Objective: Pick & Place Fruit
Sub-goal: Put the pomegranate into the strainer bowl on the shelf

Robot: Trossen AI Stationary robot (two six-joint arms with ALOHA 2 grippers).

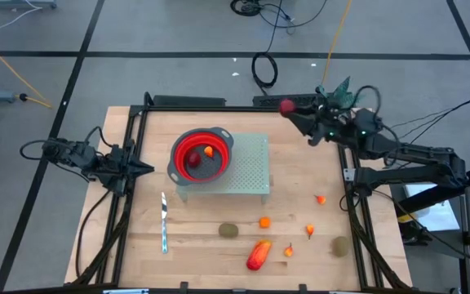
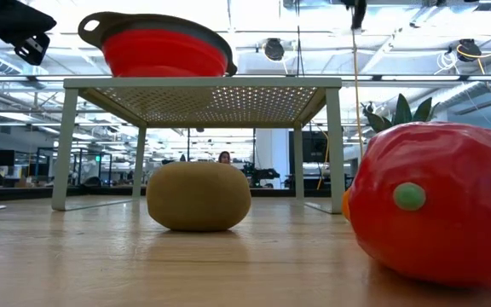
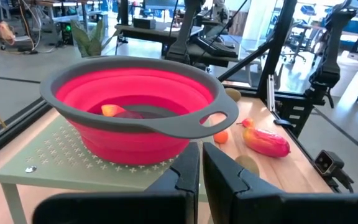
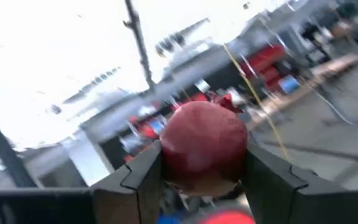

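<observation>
With two pieces already in the collapsible red bowl with grey rim (image 1: 201, 155), centre frame, the right gripper (image 1: 286, 107) clamps its fingers on a dark-red round toy fruit (image 1: 286, 106) upper right, the left gripper (image 1: 148, 169) waits closed at left, and seven fruits remain on the wooden bench (image 1: 202, 241).

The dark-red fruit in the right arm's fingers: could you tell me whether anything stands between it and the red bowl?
Nothing visible does. The right gripper holds the dark-red fruit up near the table's far edge, and the red bowl sits open-topped on the perforated stand. The left gripper waits at the bowl's other side.
</observation>
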